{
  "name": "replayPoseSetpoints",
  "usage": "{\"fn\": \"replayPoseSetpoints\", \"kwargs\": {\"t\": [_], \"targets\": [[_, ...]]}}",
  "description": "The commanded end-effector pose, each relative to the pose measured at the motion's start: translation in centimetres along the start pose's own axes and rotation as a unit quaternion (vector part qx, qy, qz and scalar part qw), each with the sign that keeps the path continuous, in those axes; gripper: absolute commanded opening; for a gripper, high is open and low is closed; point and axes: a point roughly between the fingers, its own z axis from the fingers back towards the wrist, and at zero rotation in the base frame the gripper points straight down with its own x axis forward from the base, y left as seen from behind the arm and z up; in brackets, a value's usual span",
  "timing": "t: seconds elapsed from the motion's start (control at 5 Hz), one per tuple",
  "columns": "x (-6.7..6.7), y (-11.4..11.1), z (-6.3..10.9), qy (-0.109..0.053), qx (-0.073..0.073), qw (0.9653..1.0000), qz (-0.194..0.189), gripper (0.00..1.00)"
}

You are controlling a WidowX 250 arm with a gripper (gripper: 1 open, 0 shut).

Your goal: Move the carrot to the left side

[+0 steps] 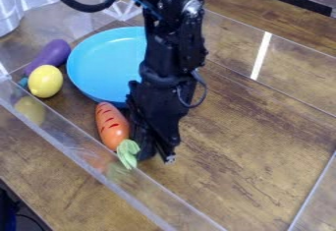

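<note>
The carrot (pixel 112 124) lies on the wooden table just in front of the blue plate. Its orange body points up-left and its light green leafy top (pixel 128 154) points toward the near edge. My gripper (pixel 160 154) points almost straight down, immediately right of the leafy top, and its fingers are shut. The leaves touch or nearly touch the fingertips. I cannot tell whether any leaf is pinched, and the orange body lies outside the fingers.
A blue plate (pixel 92 63) sits behind the carrot. A yellow lemon-like ball (pixel 46 80) and a purple eggplant (pixel 51 53) lie at its left. A clear plastic wall (pixel 79 142) runs along the near-left side of the table.
</note>
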Motion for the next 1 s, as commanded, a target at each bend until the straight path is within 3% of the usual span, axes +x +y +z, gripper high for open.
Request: {"fn": "replayPoseSetpoints", "kwargs": {"t": [0.0,0.8], "targets": [[0.79,0.31,1.26,-0.019,0.01,0.9997,-0.007,0.0],[0.75,0.17,1.21,-0.005,0.013,0.9995,-0.029,0.0]]}}
